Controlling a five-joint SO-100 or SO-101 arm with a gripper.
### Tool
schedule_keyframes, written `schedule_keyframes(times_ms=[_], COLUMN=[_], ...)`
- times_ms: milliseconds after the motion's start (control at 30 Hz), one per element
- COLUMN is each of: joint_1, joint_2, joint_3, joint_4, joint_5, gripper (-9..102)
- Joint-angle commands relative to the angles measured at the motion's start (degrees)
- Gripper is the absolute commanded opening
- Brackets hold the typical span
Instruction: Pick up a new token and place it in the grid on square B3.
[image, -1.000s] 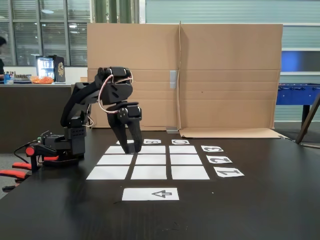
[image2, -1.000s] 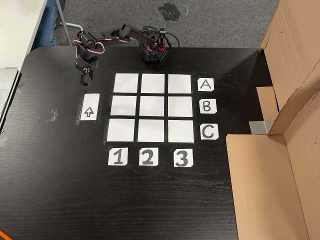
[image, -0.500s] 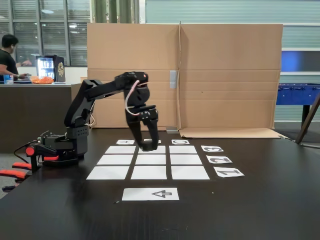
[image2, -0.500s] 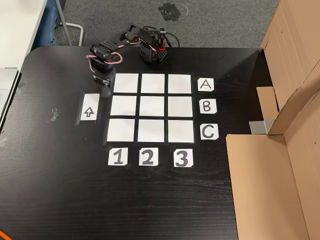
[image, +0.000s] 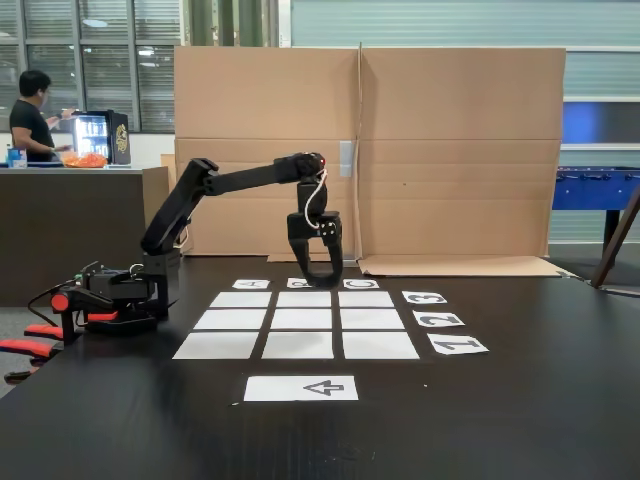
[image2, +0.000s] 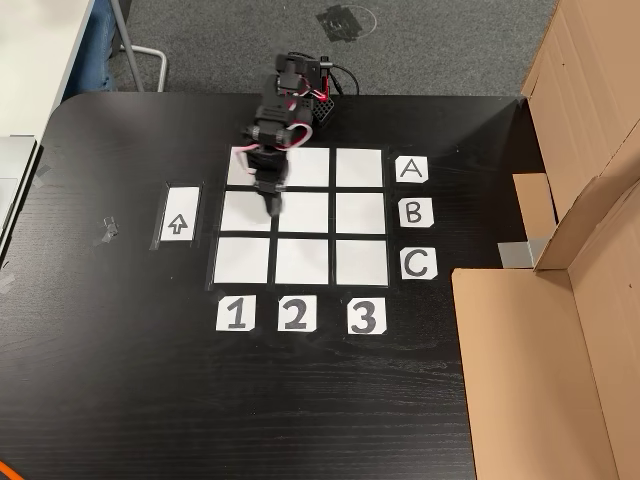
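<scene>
From above, my gripper (image2: 272, 205) hangs over the grid (image2: 302, 215), near the border of the left and middle columns in the middle row. In the side camera its fingers point down with something dark between the tips; I judge this the token (image: 322, 268), though whether it is pinched I cannot tell. Square B3 (image2: 361, 213) lies right of the gripper, beside the B label (image2: 414, 212). I should swing right, center over that paper, lower, then release.
</scene>
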Motion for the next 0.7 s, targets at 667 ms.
schedule_keyframes(times_ms=[667], joint_1=[-25.3], joint_2=[-3.8], joint_3=[-0.4], joint_4=[-2.5], joint_5=[9.6], gripper=[-1])
